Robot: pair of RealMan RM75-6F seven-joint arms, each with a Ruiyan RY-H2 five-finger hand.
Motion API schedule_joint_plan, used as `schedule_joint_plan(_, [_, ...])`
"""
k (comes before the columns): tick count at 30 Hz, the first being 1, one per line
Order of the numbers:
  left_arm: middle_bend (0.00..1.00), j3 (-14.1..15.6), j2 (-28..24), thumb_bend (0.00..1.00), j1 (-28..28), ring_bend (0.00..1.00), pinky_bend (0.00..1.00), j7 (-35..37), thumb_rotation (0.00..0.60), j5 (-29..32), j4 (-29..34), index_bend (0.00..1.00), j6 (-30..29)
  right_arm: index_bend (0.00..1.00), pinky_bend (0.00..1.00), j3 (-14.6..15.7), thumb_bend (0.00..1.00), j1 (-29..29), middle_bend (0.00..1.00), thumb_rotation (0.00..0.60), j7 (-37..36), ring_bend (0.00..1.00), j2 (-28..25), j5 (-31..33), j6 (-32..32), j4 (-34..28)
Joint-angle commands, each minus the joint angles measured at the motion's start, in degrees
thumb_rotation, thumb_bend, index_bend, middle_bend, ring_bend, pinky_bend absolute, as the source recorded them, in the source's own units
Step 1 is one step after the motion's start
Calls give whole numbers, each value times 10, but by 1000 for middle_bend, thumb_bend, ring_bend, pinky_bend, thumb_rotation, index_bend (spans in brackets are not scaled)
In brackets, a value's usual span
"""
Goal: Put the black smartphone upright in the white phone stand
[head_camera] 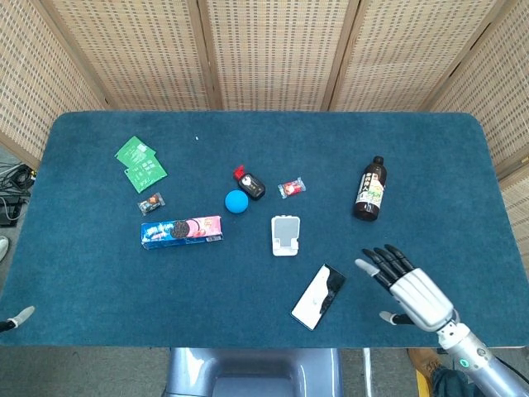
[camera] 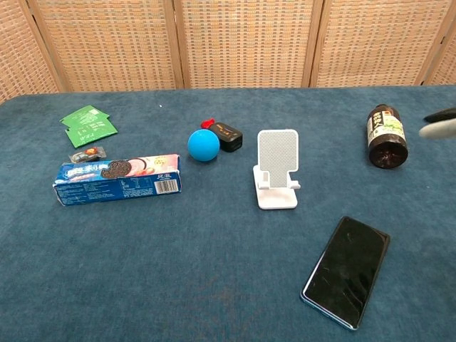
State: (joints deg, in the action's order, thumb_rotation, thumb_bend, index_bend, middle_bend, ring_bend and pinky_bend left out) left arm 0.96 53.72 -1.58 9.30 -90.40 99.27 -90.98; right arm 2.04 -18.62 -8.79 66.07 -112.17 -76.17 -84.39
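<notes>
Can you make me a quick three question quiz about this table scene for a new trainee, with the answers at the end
1. True or false: the black smartphone already stands in the white phone stand.
2. Multiple choice: which thing lies nearest the blue ball? A) the brown bottle B) the small black device with a red tip C) the green packets
3. Short answer: which hand is open above the table right of the smartphone, and does it hold anything?

Key
1. False: the phone lies flat on the blue cloth, apart from the empty stand.
2. B
3. The right hand, fingers spread, holding nothing. Of the left hand only a tip shows at the table's edge.
</notes>
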Motion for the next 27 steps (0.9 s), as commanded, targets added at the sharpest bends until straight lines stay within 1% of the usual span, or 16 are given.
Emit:
schedule_joint_plan(1, [0,-5,4,0,10,0,0,-14,600,17,2,0,22,74,0,19,0,-76,101,600,-21,19,31,-48,82,35])
schedule_joint_plan(7, [0,-9,7,0,18,0,0,-26,600,30,6,0,38,90,2,27,0,-107,117,600,-13,34,49,-53,115,37])
schedule_joint_plan(12, [0,-10,10,0,27,0,0,-40,600,39,9,0,58,101,3,28,0,-147,118,600,45,37,69,-51,185,38])
schedule_joint_plan(15, [0,-10,11,0,28,0,0,-42,600,41,9,0,60,103,3,33,0,-160,122,600,88,40,79,-50,213,33])
schedule_joint_plan(20, [0,-11,10,0,28,0,0,-40,600,44,9,0,60,126,3,36,0,-168,133,600,124,46,89,-48,230,30])
schedule_joint_plan(27, [0,-10,10,0,28,0,0,-35,600,44,8,0,61,133,3,36,0,-181,143,600,163,54,111,-36,248,31])
